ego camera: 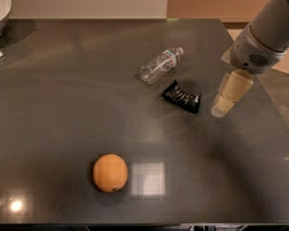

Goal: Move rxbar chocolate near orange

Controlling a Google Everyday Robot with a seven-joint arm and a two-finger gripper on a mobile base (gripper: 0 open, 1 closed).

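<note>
Lying flat on the dark table (58, 105), the rxbar chocolate (181, 96) has the gripper (220, 109) poised just to its right, not touching it; it is open. A clear bottle (160, 65) lies just behind the bar. The orange (110, 173) sits well apart, front-left of it.

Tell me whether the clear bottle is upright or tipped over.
Tipped over: the clear bottle lies lengthwise on the table, cap toward the far right. The gripper hovers right of the rxbar chocolate.
</note>
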